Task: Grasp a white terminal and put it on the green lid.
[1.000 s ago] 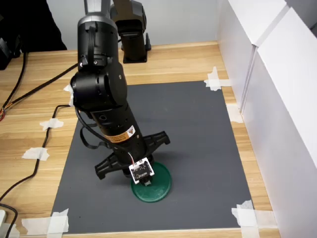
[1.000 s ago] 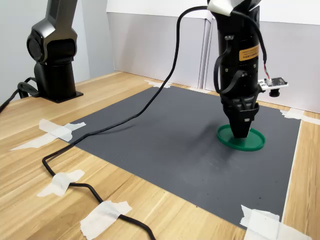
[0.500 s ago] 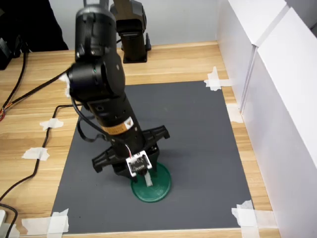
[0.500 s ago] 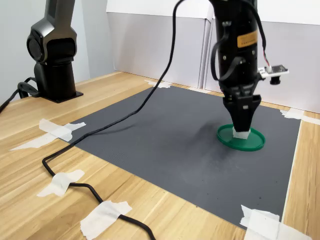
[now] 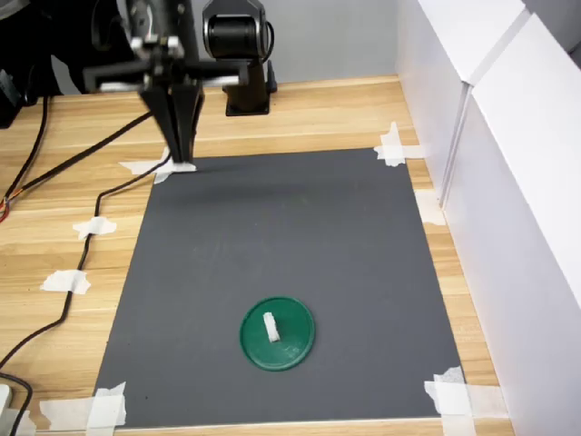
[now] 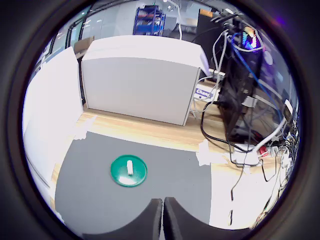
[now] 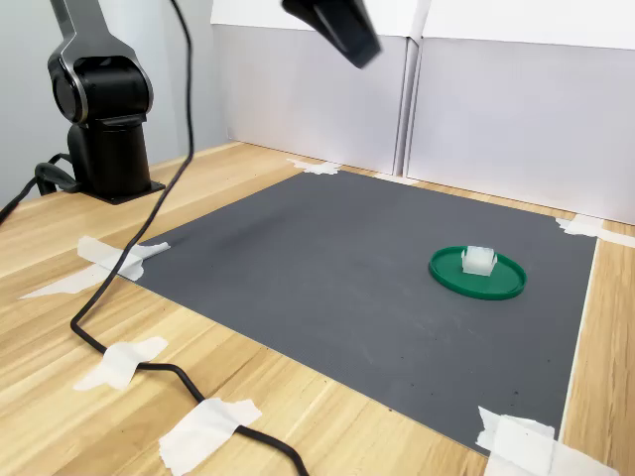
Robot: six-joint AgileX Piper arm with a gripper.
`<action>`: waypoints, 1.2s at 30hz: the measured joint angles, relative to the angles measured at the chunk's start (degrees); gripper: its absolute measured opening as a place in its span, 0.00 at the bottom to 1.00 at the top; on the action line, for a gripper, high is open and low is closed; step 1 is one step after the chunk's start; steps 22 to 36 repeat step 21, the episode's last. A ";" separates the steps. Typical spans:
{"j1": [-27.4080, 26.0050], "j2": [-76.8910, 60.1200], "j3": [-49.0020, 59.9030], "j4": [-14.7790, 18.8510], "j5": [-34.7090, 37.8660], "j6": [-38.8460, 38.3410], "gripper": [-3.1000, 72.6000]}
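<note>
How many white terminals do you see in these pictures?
1. The white terminal rests on the green lid, near its middle. No others are visible on the mat.

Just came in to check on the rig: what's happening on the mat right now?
Nothing is being handled. The white terminal sits on the green lid, which lies on the dark mat. The arm's end effector is raised well away from the lid, near the mat's far corner in the first exterior view. Its fingers look closed together and empty in the wrist view.
</note>
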 joint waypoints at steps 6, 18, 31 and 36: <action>0.00 -23.94 18.92 0.99 -7.96 1.09 0.02; 0.00 -45.79 36.20 2.16 -8.30 1.14 0.02; 0.00 -46.20 37.33 2.21 -8.52 1.14 0.02; 0.00 -46.20 37.33 2.21 -8.52 1.14 0.02</action>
